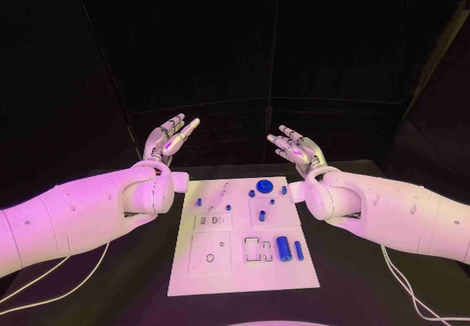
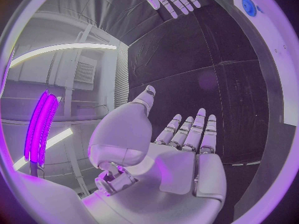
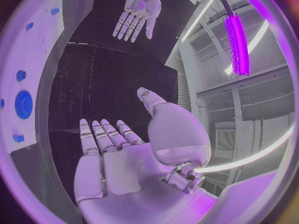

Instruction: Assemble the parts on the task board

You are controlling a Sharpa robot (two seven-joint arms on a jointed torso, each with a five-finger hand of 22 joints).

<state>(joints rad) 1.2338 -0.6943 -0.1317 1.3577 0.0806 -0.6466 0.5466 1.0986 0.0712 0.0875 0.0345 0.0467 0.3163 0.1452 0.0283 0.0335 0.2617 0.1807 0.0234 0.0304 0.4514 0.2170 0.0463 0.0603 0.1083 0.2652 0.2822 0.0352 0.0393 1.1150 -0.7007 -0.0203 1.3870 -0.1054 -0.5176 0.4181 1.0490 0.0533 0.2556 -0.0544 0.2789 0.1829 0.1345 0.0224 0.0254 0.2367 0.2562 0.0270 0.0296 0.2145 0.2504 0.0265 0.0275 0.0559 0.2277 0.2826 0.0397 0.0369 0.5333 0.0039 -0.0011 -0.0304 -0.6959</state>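
Note:
The white task board (image 1: 241, 268) lies in the middle of the black table. On it sit small blue parts: a round gear-like piece (image 1: 264, 186) near the far edge, a thick cylinder (image 1: 283, 248) and a thin pin (image 1: 297, 250) near the middle right, and several small pegs around (image 1: 228, 207). My left hand (image 1: 170, 139) is raised beyond the board's far left corner, fingers spread, holding nothing. My right hand (image 1: 295, 149) is raised beyond the far right corner, also spread and empty. In the wrist views my left hand (image 2: 181, 139) and my right hand (image 3: 118, 139) show open palms.
Thin cables run over the table at the near left (image 1: 59, 278) and near right (image 1: 407, 285). The table's far edge (image 1: 264, 165) lies just behind the board. A dark backdrop stands beyond it.

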